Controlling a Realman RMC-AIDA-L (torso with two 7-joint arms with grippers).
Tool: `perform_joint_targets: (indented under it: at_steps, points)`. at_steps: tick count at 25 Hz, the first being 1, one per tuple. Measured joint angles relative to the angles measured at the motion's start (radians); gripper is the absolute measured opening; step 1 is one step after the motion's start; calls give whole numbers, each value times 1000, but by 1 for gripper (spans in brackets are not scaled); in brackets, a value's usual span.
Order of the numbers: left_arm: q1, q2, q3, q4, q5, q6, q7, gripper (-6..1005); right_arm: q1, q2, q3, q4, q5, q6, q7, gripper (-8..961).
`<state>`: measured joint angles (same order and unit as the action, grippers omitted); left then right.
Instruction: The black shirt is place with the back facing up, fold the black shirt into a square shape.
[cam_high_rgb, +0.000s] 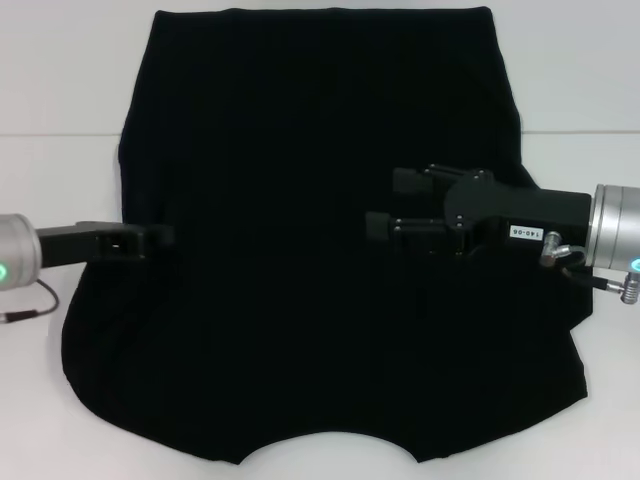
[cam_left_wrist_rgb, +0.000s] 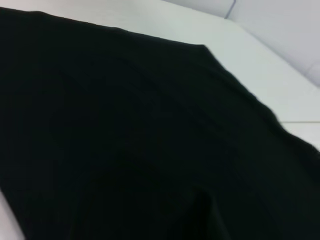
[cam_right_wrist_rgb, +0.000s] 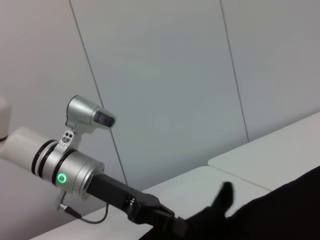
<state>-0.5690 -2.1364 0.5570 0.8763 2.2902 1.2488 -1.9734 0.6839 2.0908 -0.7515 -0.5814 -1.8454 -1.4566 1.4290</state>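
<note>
The black shirt (cam_high_rgb: 290, 330) lies spread flat on the white table (cam_high_rgb: 60, 80), plain side up, with its neck curve at the near edge and its straight hem at the far edge. My left gripper (cam_high_rgb: 165, 238) reaches in from the left and ends at the shirt's left edge, dark against the dark cloth. My right gripper (cam_high_rgb: 388, 203) hovers over the right middle of the shirt, open, its two fingers apart and pointing left with nothing between them. The left wrist view is filled by the shirt (cam_left_wrist_rgb: 125, 140). In the right wrist view, the left gripper (cam_right_wrist_rgb: 170, 225) meets the shirt (cam_right_wrist_rgb: 280, 210).
Bare white table surrounds the shirt on the left, right and far sides. A thin cable (cam_high_rgb: 30, 305) hangs from the left arm near the table's left edge. A grey panelled wall (cam_right_wrist_rgb: 175, 75) stands behind the table.
</note>
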Motion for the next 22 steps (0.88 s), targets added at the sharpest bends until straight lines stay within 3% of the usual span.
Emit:
perform_joint_targets:
  at_steps: [5,14,17,22]
  points:
    - [-8,5,14,-53,-55,36,10,16,3,0,0,0,0,9,-1,927]
    - [6,13,3,-70,-187,180,18,358,1,-9,27,-6,0,24,10,926]
    - [15,24,0,-107,-268,265,64,466,-1,-21,51,-3,0,30,41,926]
    - [15,24,3,-191,-346,363,251,650,-15,-63,53,-12,-32,78,205,926]
